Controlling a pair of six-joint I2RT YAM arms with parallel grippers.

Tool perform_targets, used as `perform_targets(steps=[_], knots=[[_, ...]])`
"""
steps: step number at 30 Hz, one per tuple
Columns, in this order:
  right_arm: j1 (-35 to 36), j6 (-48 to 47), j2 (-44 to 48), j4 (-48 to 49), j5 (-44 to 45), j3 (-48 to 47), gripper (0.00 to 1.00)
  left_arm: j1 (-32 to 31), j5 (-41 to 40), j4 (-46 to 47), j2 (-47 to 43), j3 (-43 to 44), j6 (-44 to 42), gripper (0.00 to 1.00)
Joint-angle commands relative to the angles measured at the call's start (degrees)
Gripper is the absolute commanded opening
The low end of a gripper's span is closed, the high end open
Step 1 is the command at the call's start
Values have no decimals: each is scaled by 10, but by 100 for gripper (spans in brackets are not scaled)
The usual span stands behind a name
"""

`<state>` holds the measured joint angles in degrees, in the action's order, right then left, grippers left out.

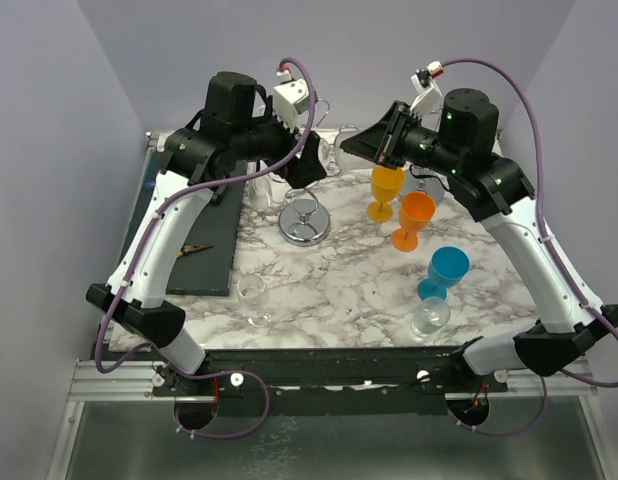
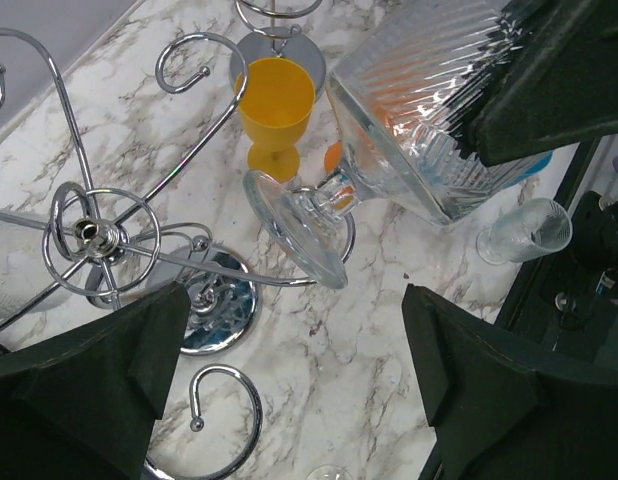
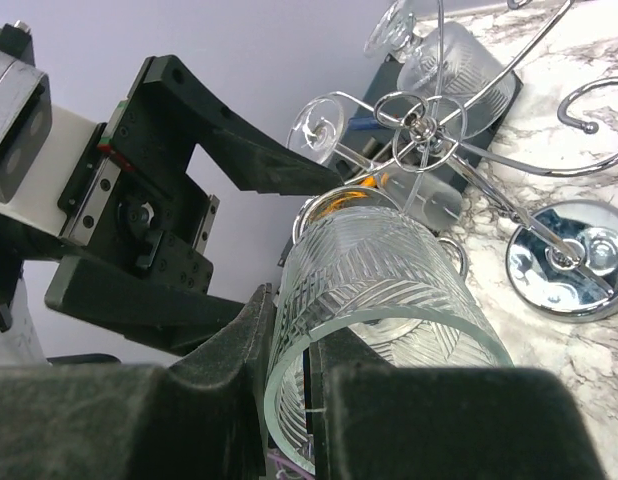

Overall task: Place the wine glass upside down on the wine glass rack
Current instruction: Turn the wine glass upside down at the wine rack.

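The clear ribbed wine glass (image 3: 389,290) lies tilted on its side in the air, and my right gripper (image 3: 309,400) is shut on its rim, one finger inside the bowl and one outside. In the left wrist view the wine glass (image 2: 429,110) points its foot (image 2: 294,225) at a hooked arm of the chrome wine glass rack (image 2: 89,235); the foot touches or just overlaps the wire. My left gripper (image 2: 299,380) hangs open over the rack, holding nothing. From above, both grippers (image 1: 307,172) (image 1: 374,150) meet over the rack (image 1: 304,222).
Another ribbed glass (image 3: 454,70) hangs on the rack. Yellow (image 1: 386,190), orange (image 1: 416,218) and blue (image 1: 446,272) goblets stand right of the rack, with clear glasses near the front (image 1: 430,318) (image 1: 252,297). A dark mat (image 1: 189,240) lies on the left.
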<state>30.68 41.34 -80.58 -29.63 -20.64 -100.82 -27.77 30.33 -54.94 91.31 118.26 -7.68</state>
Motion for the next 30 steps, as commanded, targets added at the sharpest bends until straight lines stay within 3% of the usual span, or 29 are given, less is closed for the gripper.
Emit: perform_targets(steps=[1, 4, 13, 15, 21, 22, 23, 26, 30], knots=[[3, -8, 38, 34, 4, 6, 0, -2, 13, 32, 14, 12, 25, 95], [2, -2, 41, 51, -6, 11, 0, -2, 33, 38, 26, 31, 42, 93], [2, 21, 38, 111, -55, 36, 0, -2, 36, 38, 49, 70, 58, 71], [2, 25, 41, 126, -63, 47, 0, -2, 33, 38, 50, 72, 57, 62], [2, 36, 62, 189, -84, 93, 0, -1, 7, 38, 49, 77, 32, 22], [3, 37, 74, 205, -87, 113, 10, -2, -8, 38, 42, 77, 4, 5], [2, 37, 76, 204, -91, 116, 15, -1, -12, 38, 39, 76, -5, 0], [3, 31, 76, 184, -101, 118, 44, -2, -20, 38, 29, 79, -36, 0], [2, 11, 79, 125, -115, 118, 70, -2, -24, 46, 4, 69, -106, 0]])
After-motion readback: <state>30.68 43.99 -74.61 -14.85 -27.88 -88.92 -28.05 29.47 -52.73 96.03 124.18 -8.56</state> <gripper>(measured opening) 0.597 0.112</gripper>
